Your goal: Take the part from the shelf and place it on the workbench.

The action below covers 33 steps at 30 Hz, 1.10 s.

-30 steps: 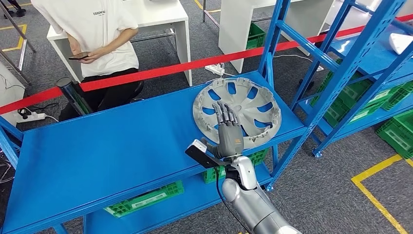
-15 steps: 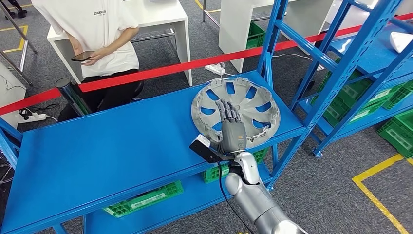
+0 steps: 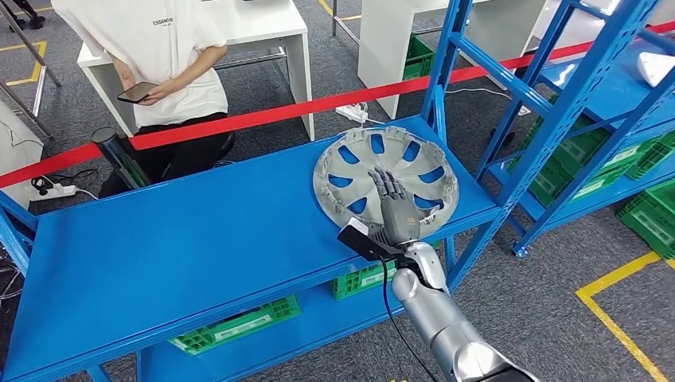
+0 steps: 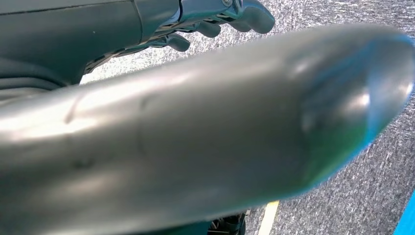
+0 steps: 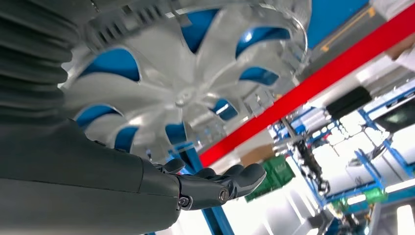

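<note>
A silver wheel cover (image 3: 374,171) lies flat at the right end of the blue shelf (image 3: 199,231), close to its upright. My right hand (image 3: 396,208) is over the near half of the cover, fingers straight and pointing toward its hub, with nothing in it. In the right wrist view the cover (image 5: 186,93) is just beyond the stretched-out right hand (image 5: 210,188). My left hand (image 4: 215,22) hangs low over grey floor, its fingers loosely apart and holding nothing.
A blue upright (image 3: 446,72) stands right behind the cover. Red barrier tape (image 3: 263,115) runs behind the shelf, and a person (image 3: 159,56) sits beyond it with a phone. Green crates (image 3: 239,325) sit on the lower level. More blue shelving (image 3: 605,87) stands to the right.
My right hand has slid to the right and further in over the wheel cover, from its near-left rim toward the middle. The cover itself has stayed in place.
</note>
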Available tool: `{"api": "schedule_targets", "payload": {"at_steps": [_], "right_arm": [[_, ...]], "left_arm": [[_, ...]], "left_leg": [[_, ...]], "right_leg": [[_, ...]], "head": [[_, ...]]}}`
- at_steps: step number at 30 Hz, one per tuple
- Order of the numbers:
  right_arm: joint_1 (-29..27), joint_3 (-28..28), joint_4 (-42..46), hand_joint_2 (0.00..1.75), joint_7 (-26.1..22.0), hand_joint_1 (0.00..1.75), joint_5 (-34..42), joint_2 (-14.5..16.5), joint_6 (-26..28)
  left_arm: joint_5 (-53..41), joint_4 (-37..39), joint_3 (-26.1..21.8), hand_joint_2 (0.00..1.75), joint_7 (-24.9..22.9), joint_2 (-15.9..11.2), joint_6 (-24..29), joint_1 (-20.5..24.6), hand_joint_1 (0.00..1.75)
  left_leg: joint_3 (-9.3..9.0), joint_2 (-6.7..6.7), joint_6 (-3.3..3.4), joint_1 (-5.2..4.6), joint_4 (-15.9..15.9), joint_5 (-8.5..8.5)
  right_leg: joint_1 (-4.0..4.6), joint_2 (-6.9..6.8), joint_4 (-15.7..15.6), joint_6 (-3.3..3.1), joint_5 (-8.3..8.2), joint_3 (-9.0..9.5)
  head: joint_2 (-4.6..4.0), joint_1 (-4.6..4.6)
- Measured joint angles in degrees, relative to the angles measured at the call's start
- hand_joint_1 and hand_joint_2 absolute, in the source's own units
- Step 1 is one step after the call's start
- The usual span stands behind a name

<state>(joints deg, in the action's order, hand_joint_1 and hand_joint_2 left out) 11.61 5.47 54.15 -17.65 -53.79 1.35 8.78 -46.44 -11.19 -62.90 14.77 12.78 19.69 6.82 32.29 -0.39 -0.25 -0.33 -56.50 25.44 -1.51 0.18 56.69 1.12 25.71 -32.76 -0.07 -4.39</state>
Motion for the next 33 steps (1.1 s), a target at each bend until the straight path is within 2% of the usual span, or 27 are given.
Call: {"api": "schedule_targets", "payload": {"at_steps": [4, 8, 16, 27, 31, 33], "right_arm": [[-0.7, 0.9, -0.6, 0.00, -2.8, 0.00, 3.4, -0.5, -3.3], [-0.8, 1.6, -1.9, 1.75, -5.0, 0.00, 6.1, -0.8, -6.3], [0.2, 1.7, -5.4, 1.75, -4.1, 0.00, 5.4, -0.8, -8.0], [2.8, -0.8, -8.3, 1.75, 7.5, 0.00, -3.2, -1.6, -5.3], [2.7, -1.8, -7.5, 1.75, 11.5, 1.73, -6.0, -1.7, -5.1], [2.6, -2.1, -7.0, 1.75, 12.3, 1.75, -6.6, -1.8, -5.5]], "left_arm": [[-0.3, 0.0, 0.0, 0.00, -0.4, 0.0, -0.2, 0.3, 0.00], [-0.7, 0.0, 0.0, 0.00, -0.8, 0.0, -0.4, 0.6, 0.00], [-0.3, 0.0, 0.1, 0.00, -1.0, 0.0, -0.5, 1.0, 0.00], [1.3, 0.0, 0.0, 0.00, -0.6, -0.2, -0.5, 0.9, 0.00], [1.4, 0.0, 0.0, 0.00, -0.5, -0.4, -0.5, 0.7, 0.00], [1.5, 0.0, 0.0, 0.00, -0.3, -0.4, -0.5, 0.6, 0.00]], "left_leg": [[0.00, 0.01, 0.00, 0.00, 0.0, 0.00], [0.00, 0.02, 0.00, 0.01, 0.0, 0.00], [-0.02, 0.02, -0.01, 0.01, 0.0, -0.01], [-0.15, 0.06, 0.06, 0.01, 0.0, -0.05], [-0.23, 0.06, 0.06, 0.00, 0.0, -0.05], [-0.24, 0.06, 0.06, 0.00, 0.0, -0.05]], "right_leg": [[0.01, 0.01, 0.0, 0.00, 0.00, -0.02], [0.02, 0.01, 0.0, 0.00, 0.00, -0.03], [0.01, 0.02, 0.0, 0.00, 0.00, 0.01], [0.00, 0.01, 0.0, 0.05, -0.03, 0.18], [0.00, 0.01, 0.0, 0.05, -0.03, 0.24], [0.00, 0.01, 0.0, 0.05, -0.04, 0.24]], "head": [[0.00, 0.00], [0.00, 0.00], [0.00, 0.00], [0.00, 0.02], [0.00, 0.02], [0.00, 0.03]]}}
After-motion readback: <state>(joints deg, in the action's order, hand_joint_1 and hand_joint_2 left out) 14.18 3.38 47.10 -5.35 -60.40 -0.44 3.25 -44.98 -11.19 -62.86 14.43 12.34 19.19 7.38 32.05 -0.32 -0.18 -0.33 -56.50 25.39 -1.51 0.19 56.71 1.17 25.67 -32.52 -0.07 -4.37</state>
